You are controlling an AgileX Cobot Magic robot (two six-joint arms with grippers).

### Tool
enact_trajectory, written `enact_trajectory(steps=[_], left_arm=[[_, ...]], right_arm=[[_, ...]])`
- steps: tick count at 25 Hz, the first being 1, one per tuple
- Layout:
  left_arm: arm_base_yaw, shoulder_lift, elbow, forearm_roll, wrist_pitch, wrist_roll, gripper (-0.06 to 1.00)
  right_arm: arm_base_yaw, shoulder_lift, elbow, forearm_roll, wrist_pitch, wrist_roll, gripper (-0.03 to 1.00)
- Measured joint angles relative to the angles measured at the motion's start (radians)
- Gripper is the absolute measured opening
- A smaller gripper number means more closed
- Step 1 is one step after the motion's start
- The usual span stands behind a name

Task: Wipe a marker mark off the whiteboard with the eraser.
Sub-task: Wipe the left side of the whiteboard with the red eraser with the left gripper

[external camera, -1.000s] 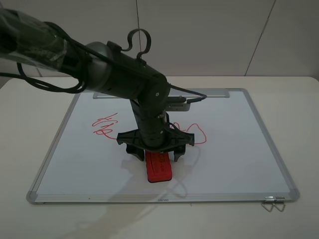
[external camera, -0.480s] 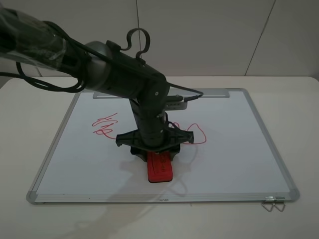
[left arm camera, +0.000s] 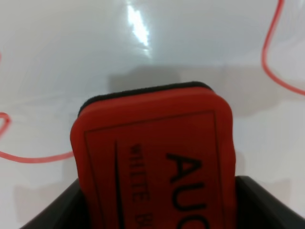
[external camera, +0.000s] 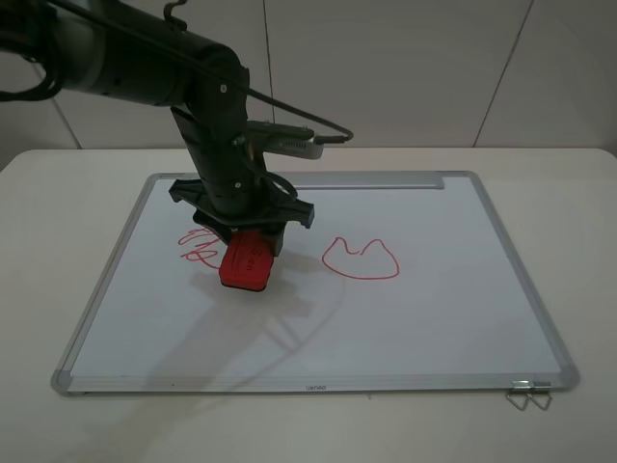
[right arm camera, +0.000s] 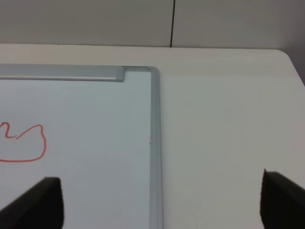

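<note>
Exterior high view: the left pincer point(external camera: 248, 241) reaches down over the left half of the whiteboard point(external camera: 434, 289) and is clamped on the eraser point(external camera: 245, 265), gripping it by its two long sides. The red block hangs tilted, its near end lower, just to the right of the marker mark point(external camera: 198, 243). Whether the felt base touches the board cannot be told. Part of the scribble is hidden behind the pincer. To the right, apart from the eraser, sits a closed two-humped red outline point(external camera: 360, 258). The board lies flat on the white tabletop point(external camera: 58, 193), with its tray strip point(external camera: 386, 179) along the far edge.

From the left wrist, the eraser point(left arm camera: 157, 157) fills the lower middle of the frame, black lettering on top and a dark felt edge at its tip, held between the black fingers point(left arm camera: 267, 205).

From the right wrist, the right pincer point(right arm camera: 162, 205) stands with its fingers point(right arm camera: 43, 200) wide apart and empty, off the board, facing the whiteboard's far right corner point(right arm camera: 153, 71).
</note>
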Motion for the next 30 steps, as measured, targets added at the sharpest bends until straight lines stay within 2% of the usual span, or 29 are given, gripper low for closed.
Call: enact_trajectory(steps=[5, 9, 17, 20, 25, 30], left_arm=[[0.131, -0.002, 0.000, 0.002, 0.042, 0.211, 0.58], [0.228, -0.002, 0.000, 0.009, 0.028, 0.371, 0.58], [0.356, 0.048, 0.000, 0.008, -0.020, 0.634, 0.58], [0.374, 0.118, -0.001, 0.007, -0.036, 0.686, 0.58], [0.376, 0.149, -0.007, -0.011, -0.053, 0.704, 0.58], [0.332, 0.171, -0.016, -0.012, -0.060, 0.704, 0.58]], right_arm=[[0.000, 0.000, 0.000, 0.000, 0.000, 0.000, 0.71], [0.000, 0.000, 0.000, 0.000, 0.000, 0.000, 0.71], [0.000, 0.000, 0.000, 0.000, 0.000, 0.000, 0.71], [0.000, 0.000, 0.000, 0.000, 0.000, 0.000, 0.71], [0.000, 0.000, 0.000, 0.000, 0.000, 0.000, 0.71], [0.000, 0.000, 0.000, 0.000, 0.000, 0.000, 0.71]])
